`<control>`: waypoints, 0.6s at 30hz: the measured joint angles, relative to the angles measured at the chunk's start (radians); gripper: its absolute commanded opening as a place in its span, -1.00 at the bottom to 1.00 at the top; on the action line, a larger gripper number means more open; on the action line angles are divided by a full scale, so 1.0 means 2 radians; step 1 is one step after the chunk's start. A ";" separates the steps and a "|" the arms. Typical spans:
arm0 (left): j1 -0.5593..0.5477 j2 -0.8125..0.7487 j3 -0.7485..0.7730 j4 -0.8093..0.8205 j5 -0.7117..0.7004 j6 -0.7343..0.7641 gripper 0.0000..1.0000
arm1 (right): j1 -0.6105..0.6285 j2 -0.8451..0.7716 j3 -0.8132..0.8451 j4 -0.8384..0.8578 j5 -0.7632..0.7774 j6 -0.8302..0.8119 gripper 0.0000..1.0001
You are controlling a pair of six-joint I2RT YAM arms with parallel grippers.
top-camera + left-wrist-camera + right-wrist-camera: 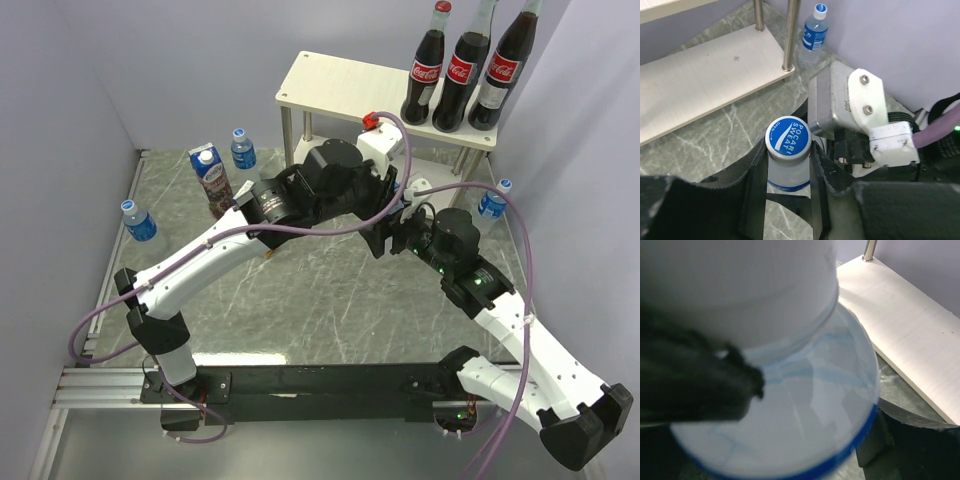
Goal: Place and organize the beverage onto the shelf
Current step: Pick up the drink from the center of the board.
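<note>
Right arm (847, 107) close beside water bottle (788, 142)

In the top view the left arm (200, 260) stretches from the lower left up to the frame's centre. The right arm (510, 320) reaches in from the lower right, so the two wrists meet there. The left gripper (788, 167) is clamped on a water bottle (788, 137) just under its cap. The right gripper (408, 238) stands close beside it (jaws wide, any grip hidden).
</note>
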 measured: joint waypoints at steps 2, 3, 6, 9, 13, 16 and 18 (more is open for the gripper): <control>-0.002 0.002 0.000 -0.001 -0.010 0.008 -0.99 | 0.000 -0.002 0.000 -0.005 0.000 -0.001 0.74; -0.003 0.002 0.000 -0.003 -0.014 0.010 -0.99 | 0.000 -0.003 0.000 -0.006 -0.001 -0.002 0.75; -0.003 0.004 0.000 -0.009 -0.022 0.017 -0.99 | 0.000 -0.006 0.000 -0.011 -0.004 -0.003 0.74; -0.003 0.004 0.000 -0.013 -0.028 0.020 -0.99 | 0.000 -0.004 0.000 -0.015 -0.008 -0.002 0.70; -0.004 0.004 0.000 -0.013 -0.030 0.021 -0.99 | 0.000 -0.001 0.000 -0.019 -0.012 -0.002 0.65; -0.004 0.004 0.000 -0.013 -0.031 0.021 -0.99 | 0.000 0.000 0.000 -0.019 -0.014 -0.002 0.54; -0.004 0.004 0.000 -0.013 -0.031 0.021 -0.99 | 0.000 0.001 0.000 -0.019 -0.014 -0.001 0.38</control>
